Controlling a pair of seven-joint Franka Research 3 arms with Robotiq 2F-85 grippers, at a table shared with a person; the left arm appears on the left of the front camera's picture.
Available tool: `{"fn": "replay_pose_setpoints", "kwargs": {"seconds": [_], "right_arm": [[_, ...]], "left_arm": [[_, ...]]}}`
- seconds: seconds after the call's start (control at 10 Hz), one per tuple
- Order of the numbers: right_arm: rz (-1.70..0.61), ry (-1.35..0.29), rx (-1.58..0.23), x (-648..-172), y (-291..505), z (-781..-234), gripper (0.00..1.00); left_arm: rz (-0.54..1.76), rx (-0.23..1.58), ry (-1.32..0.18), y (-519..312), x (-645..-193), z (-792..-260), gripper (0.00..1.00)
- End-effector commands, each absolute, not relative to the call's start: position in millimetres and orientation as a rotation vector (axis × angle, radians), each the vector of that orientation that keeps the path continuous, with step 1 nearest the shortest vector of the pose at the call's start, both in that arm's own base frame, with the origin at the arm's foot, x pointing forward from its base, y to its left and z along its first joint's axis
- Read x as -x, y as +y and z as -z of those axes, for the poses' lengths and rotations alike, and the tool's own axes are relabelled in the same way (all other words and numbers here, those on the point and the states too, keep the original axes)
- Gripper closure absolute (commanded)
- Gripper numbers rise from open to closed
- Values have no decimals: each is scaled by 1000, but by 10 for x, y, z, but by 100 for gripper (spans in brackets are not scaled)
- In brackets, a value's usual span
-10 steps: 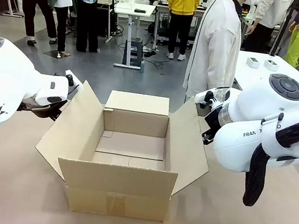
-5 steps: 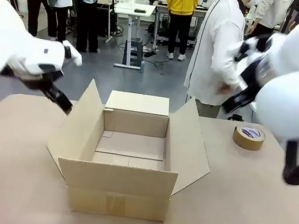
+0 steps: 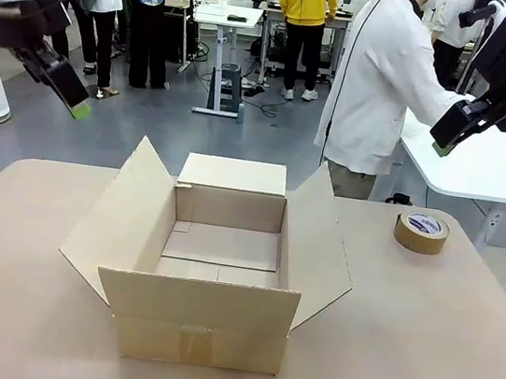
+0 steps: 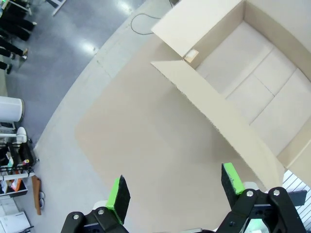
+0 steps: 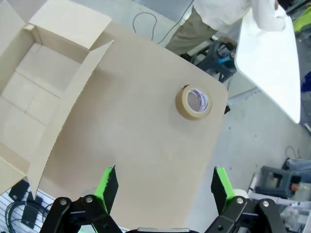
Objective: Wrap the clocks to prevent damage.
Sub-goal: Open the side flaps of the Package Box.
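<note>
Standing nearest on the tan tabletop (image 3: 418,354), a cardboard box (image 3: 200,328) has all four flaps folded outward and a bare floor. To its far right, well apart from it, a roll of brown tape (image 3: 421,232) lies flat on its side. Left end effector (image 4: 175,191): high above the tabletop's left side, beside the box's left flap, fingers spread wide, gripping nothing. Right end effector (image 5: 164,184): high above the right side, looking down on the tape, likewise spread and unloaded. Beyond the far edge a person (image 3: 381,85) stands turned toward a white table (image 3: 492,167). Where the clocks lie cannot be told. Judged from the task alone, a clock would be rigid but fragile, with a breakable face and delicate hands. It would best be taken by the rim of its case, never across the face, with light pressure. The tape roll, a stiff, light ring, would suit a pinch across its band.
</note>
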State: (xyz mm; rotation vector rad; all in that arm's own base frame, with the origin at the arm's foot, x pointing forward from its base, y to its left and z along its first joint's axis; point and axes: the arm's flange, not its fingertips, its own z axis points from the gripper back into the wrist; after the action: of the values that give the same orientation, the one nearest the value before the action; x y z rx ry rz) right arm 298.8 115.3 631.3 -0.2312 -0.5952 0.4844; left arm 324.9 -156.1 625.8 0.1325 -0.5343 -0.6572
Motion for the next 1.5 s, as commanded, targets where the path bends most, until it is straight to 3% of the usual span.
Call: {"fn": "replay_pose_setpoints", "kwargs": {"seconds": [0.0,0.4,0.6,0.8,1.0,1.4], "right_arm": [[-471,-611,233,-3120,1109,-6213,0],[-480,-594,220,-3077,1124,-6266,0],[-646,-539,30,-3326,827,-6455,0],[-692,-509,-116,-3542,509,-6727,0],[-753,-518,-258,-3564,184,-6990,0],[-869,-499,-554,-3726,-262,-6670,0]], "left_arm": [[668,-127,-512,-1522,-3339,-6096,0],[656,-129,-510,-1549,-3304,-6153,0],[946,149,-381,-1187,-3576,-6258,0],[1098,330,-318,-912,-3700,-6617,0],[1134,419,-415,-629,-3583,-6837,0],[1146,560,-624,114,-3547,-6692,0]]}}
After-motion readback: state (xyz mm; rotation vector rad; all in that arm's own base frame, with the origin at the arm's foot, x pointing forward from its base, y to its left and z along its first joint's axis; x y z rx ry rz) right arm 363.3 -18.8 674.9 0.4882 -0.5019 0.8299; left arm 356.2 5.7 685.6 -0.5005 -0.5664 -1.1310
